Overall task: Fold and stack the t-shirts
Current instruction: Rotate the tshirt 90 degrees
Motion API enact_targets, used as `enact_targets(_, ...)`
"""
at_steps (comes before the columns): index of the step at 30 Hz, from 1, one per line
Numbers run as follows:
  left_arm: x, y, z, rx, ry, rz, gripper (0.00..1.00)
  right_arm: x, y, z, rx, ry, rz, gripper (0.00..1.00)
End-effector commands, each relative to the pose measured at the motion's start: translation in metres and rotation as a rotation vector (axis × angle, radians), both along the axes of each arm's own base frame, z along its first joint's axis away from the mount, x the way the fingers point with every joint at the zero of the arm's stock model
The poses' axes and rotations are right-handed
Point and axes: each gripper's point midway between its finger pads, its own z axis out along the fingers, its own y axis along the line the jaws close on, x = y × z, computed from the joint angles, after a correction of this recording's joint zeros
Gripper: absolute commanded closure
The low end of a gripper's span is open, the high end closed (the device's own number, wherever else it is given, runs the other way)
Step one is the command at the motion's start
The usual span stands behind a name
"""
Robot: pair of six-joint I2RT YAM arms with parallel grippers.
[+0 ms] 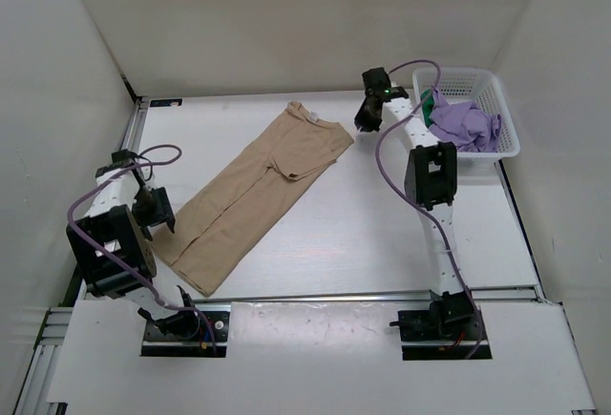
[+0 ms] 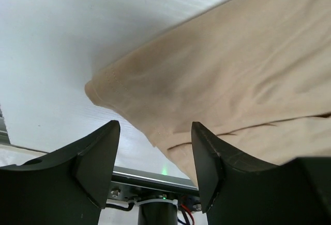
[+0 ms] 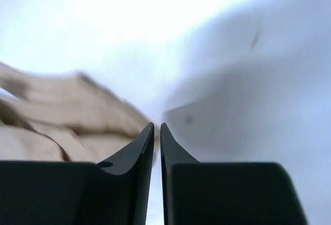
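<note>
The tan t-shirt (image 1: 258, 186) lies folded lengthwise in a long diagonal strip on the white table. My left gripper (image 1: 158, 217) hovers at its lower-left edge. In the left wrist view that gripper (image 2: 155, 126) stands open, with the shirt's folded hem (image 2: 232, 70) just beyond its fingertips and nothing between them. My right gripper (image 1: 363, 121) is beside the shirt's upper right corner. Its jaws (image 3: 156, 126) are parted by only a thin slit and hold nothing, with tan cloth (image 3: 67, 111) to their left. The purple t-shirt (image 1: 468, 124) lies crumpled in the basket, and a bit of the green one (image 1: 427, 102) shows beside it.
A white lattice basket (image 1: 468, 73) stands at the table's back right corner, right of my right arm. White walls close in the table on three sides. A metal rail (image 2: 155, 176) runs along the near edge.
</note>
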Motion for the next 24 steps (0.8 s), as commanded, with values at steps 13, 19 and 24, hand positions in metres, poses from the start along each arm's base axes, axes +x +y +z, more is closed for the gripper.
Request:
enact_targets(13,-0.018,-0.01,0.028,-0.025,-0.09,0.019,0.31,-0.042,0.043,0.065,0.139,-0.079,0.008,0.45)
enact_targets(19,-0.03,-0.011,0.034,0.015,-0.126,0.022,0.3,-0.055,0.043,0.024,0.086,0.032,-0.157,0.37)
enact_targets(24,-0.04,-0.014,0.033,0.023,-0.123,0.024,0.3,-0.071,0.031,-0.014,0.058,0.12,-0.279,0.37)
